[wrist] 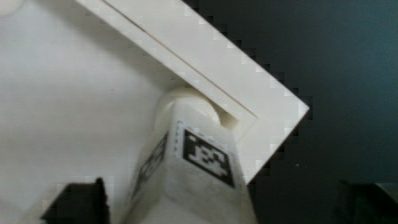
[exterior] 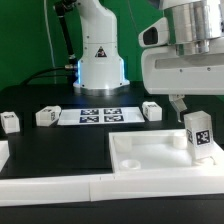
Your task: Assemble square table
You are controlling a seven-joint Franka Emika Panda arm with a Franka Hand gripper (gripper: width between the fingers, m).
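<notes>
Standing upright in a corner of the square top [exterior: 150, 152], on the exterior view's right, is one tagged leg block [exterior: 198, 132]. Its long axis is vertical and its tag faces the camera. The top lies flat on the black table [exterior: 50, 150], rim up. The tool [exterior: 179, 106] hangs just above the block, one finger toward the exterior view's left of it.

Wrist view: the block's foot sits close into the angle where two rim walls meet. The dark fingertips [wrist: 75, 200] show out at either side, with a bare gap between each and the block. Tool released, jaws wide, grasping nothing.

Key relation: the block lies below and between the jaws, its long axis running along the tool's approach line. Judgement: a straight lift clears it. Sideways drift risks tipping it, since I cannot tell whether it is fixed or merely stood there.

Three more legs lie loose on the table. The first loose block [exterior: 10, 122] and second loose block [exterior: 47, 116] sit toward the exterior view's left of the marker board [exterior: 97, 116]. The third loose block [exterior: 152, 110] is just behind the top's far rim and nearest the tool. Judgement: one leg of four is placed, and the third loose block looks the likeliest next pick.
</notes>
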